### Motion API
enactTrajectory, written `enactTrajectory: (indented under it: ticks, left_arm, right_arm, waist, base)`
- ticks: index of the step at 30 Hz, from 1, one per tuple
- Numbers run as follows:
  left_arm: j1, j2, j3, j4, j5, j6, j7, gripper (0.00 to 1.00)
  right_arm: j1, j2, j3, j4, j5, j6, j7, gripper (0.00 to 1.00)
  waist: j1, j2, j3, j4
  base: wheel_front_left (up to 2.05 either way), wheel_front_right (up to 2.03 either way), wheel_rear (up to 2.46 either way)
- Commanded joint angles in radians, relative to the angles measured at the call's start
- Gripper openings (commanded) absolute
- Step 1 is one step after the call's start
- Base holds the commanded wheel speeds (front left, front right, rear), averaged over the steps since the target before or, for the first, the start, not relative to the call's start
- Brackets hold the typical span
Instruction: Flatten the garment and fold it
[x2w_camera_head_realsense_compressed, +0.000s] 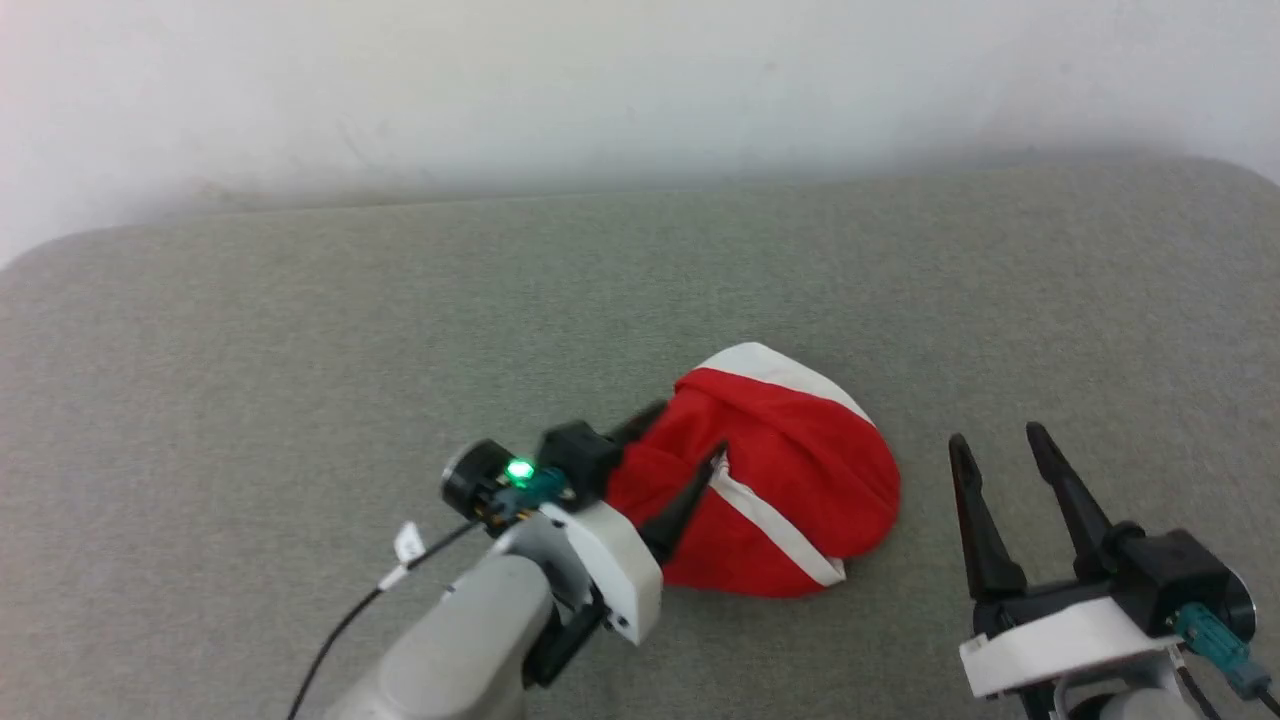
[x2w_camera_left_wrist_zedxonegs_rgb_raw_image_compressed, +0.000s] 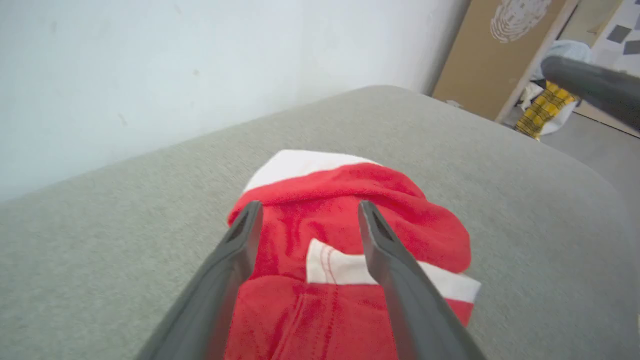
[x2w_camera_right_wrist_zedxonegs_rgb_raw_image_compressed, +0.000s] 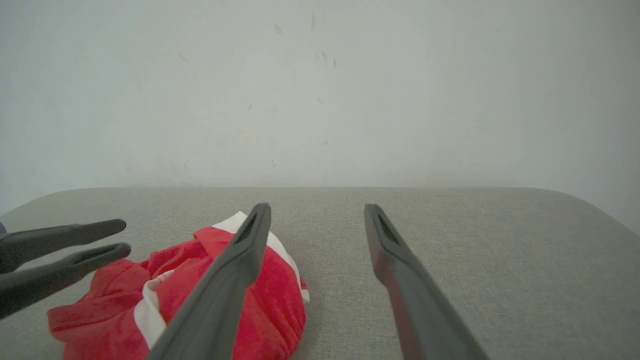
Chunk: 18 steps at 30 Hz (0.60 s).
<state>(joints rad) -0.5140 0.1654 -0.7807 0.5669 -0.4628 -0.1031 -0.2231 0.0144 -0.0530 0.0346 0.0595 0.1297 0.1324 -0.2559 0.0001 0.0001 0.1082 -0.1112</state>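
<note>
Shows red shorts with white stripes, bunched into a rounded heap on a grey cushion before a pale wall. Places the heap right at the left claw, under and between its two dark fingers and reaching just past their tips. Finds that claw released, fingers spread wide in its wrist view and pinching no cloth; cannot tell whether touching the fabric or hovering just above it. Sets the right claw near the heap's other side, apart from it and over bare cushion, likewise released and empty, fingers parted and pointing toward the wall. From that claw's wrist view, puts the heap low and to the left of the fingers, partly hidden behind one of them. Judging progress: barely begun. Nothing flattened: layers lapped over one another, one white stripe crossing the top, another curling along the far edge, waistband and legs hard to tell apart, no print visible. Left to do, by this look: finding an edge or corner on each side, drawing the cloth out flat across the cushion, smoothing it, then folding. Likely calls for both claws, given thin cloth apt to slip and bunch.
</note>
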Motion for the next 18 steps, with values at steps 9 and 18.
enactTrajectory:
  ticks: [9, 18]
  left_arm:
    - [0.177, 0.149, 0.210, -0.245, -0.031, 0.213, -0.037, 1.00]
    - [0.488, 0.118, 0.395, -0.488, 0.021, 0.312, -0.038, 1.00]
  right_arm:
    - [0.053, 0.003, -0.003, 0.013, -0.006, -0.002, 0.000, 1.00]
    - [0.088, 0.003, -0.007, 0.034, -0.006, -0.002, 0.001, 1.00]
  waist:
    - [-0.0001, -0.0001, -0.130, 0.173]
    - [-0.0001, -0.0001, -0.133, 0.220]
  base:
    - [0.00, 0.00, 0.00]
    - [0.00, 0.00, 0.00]
